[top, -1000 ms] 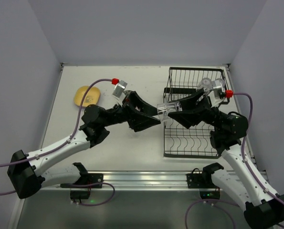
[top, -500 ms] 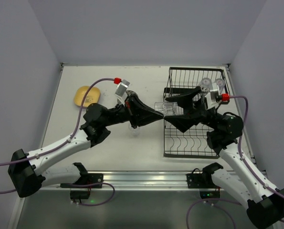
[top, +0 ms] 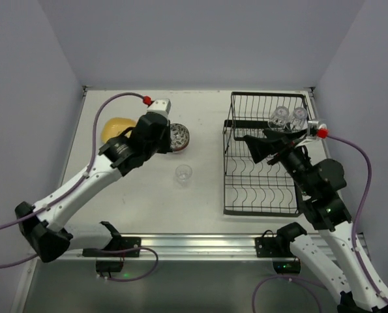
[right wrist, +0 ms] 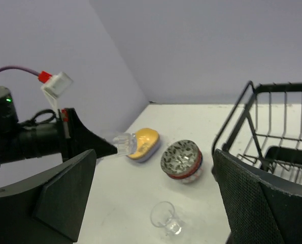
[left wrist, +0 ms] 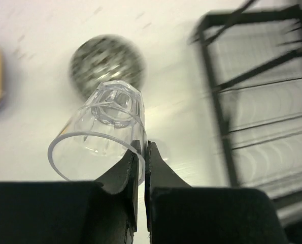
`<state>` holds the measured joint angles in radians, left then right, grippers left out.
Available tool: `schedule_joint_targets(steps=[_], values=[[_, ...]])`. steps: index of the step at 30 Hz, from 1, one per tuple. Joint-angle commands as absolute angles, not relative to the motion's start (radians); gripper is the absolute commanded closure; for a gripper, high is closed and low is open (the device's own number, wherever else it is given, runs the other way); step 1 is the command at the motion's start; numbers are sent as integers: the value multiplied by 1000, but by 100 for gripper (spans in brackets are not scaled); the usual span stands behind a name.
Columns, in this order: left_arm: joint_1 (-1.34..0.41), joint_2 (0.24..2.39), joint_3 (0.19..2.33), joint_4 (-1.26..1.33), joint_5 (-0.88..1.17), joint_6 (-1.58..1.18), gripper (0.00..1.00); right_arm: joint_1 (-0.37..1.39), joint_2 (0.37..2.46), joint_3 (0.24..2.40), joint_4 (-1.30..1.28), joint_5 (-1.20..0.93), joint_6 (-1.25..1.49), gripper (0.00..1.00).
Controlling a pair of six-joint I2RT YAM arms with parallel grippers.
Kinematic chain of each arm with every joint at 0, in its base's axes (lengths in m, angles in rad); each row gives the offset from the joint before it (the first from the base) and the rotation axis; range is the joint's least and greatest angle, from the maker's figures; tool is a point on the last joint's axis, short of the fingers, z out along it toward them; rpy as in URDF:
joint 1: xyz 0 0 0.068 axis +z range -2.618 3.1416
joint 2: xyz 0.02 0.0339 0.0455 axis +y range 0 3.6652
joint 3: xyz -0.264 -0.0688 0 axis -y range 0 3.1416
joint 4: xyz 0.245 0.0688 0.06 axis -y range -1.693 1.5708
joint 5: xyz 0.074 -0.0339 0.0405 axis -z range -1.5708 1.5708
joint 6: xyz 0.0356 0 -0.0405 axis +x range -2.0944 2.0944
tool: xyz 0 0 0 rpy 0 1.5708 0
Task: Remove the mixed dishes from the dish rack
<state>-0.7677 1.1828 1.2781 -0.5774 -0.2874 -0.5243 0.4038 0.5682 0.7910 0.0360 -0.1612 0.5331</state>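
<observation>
Rim of small clear faceted glass [left wrist: 102,133] sits pinched inside black left gripper [left wrist: 142,152]; right gripper [right wrist: 156,168] gapes wide.

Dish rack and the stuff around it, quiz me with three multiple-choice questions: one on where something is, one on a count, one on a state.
1. Where is the patterned bowl?
A: on the table, between the yellow plate and the dish rack.
B: in the rack's lower slots.
C: stacked on the yellow plate.

2. How many clear glasses are in the dish rack?
A: none.
B: two.
C: four.

3. What state is the left gripper in?
A: open and empty.
B: shut on a glass.
C: shut on a plate.

Answers:
1 A, the bowl sits on tabletop left of the rack.
2 B, two glasses show side by side at the rack's far right.
3 B, the left wrist view shows the fingers pinching the glass's rim.
</observation>
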Motion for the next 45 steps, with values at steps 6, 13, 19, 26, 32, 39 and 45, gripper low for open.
schedule_joint_targets(steps=[6, 13, 19, 26, 32, 39, 45], values=[[-683, 1420, 1226, -934, -383, -358, 100, 402, 581, 848, -235, -69, 439, 1], [-673, 1560, 1189, -827, -201, -308, 100, 403, 581, 859, -287, -97, 385, 1], [-672, 1634, 1167, -798, -153, -293, 100, 402, 575, 859, -318, -107, 348, 1], [-672, 1684, 1172, -779, -123, -287, 100, 402, 563, 859, -328, -110, 334, 1], [-672, 1678, 1190, -779, -98, -281, 92, 402, 566, 859, -331, -121, 334, 1], [-672, 1661, 1204, -785, -106, -290, 70, 402, 577, 862, -333, -130, 336, 1], [-672, 1585, 1252, -817, -153, -322, 66, 402, 589, 877, -339, -127, 331, 1]])
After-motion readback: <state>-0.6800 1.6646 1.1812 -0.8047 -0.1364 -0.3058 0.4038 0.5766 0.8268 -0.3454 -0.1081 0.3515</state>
